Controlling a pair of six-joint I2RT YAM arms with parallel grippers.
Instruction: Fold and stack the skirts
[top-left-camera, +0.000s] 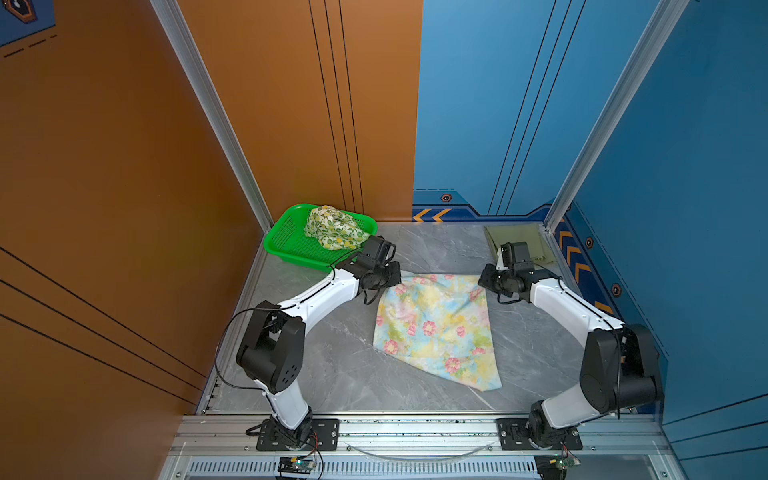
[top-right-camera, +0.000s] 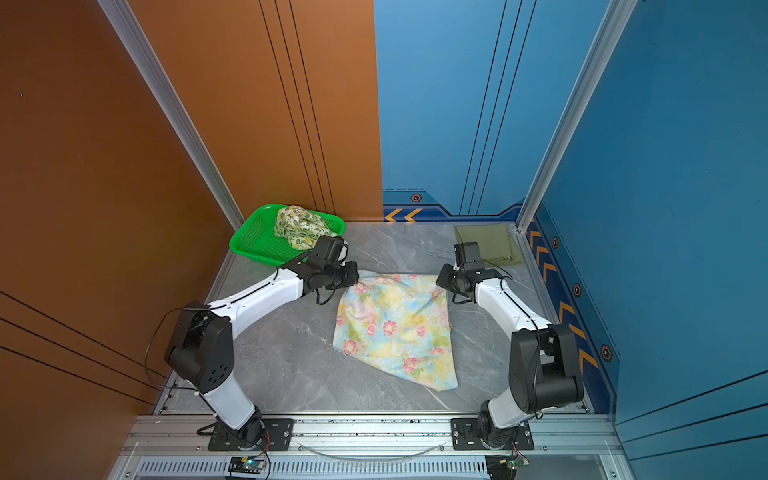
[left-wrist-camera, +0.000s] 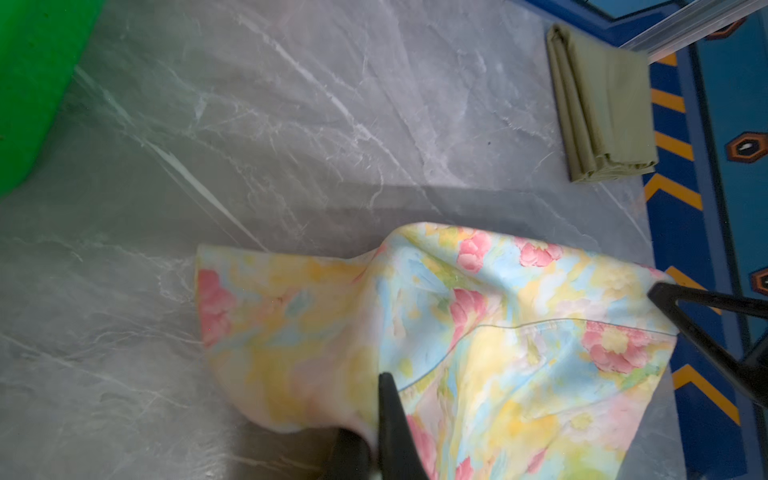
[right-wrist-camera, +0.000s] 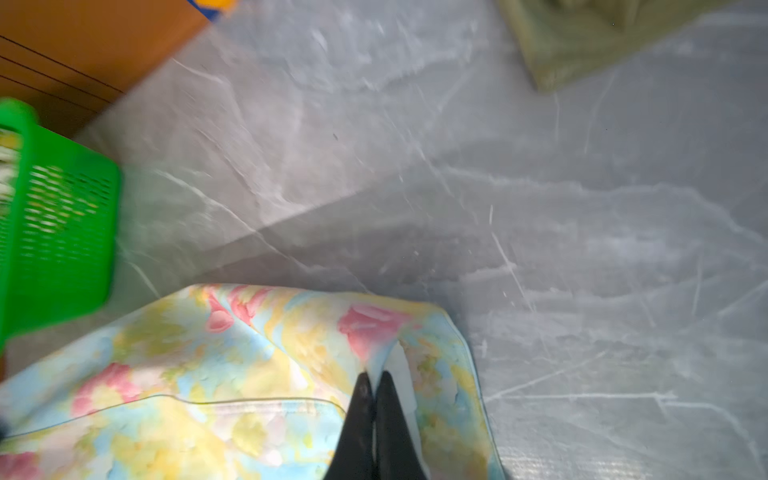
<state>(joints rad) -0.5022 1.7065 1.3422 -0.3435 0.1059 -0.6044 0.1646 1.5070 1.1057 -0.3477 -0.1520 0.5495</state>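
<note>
Jaws of both arms clenched on the far corners of the flowered skirt (top-left-camera: 436, 328) lying mid-bench (top-left-camera: 324, 374), raise level and in step, draw the far edge toward the back wall, lay the skirt spread out, release only once flat.

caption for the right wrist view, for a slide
Right hand pinching an edge of the floral skirt on the grey table, green basket and olive skirt beyond.

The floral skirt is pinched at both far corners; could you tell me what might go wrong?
The left gripper and right gripper each pinch only a thin edge of the floral skirt; it may slip when lifted.
It lies askew, so the fold may come out uneven.
The basket beside the left gripper may get nudged.
</note>
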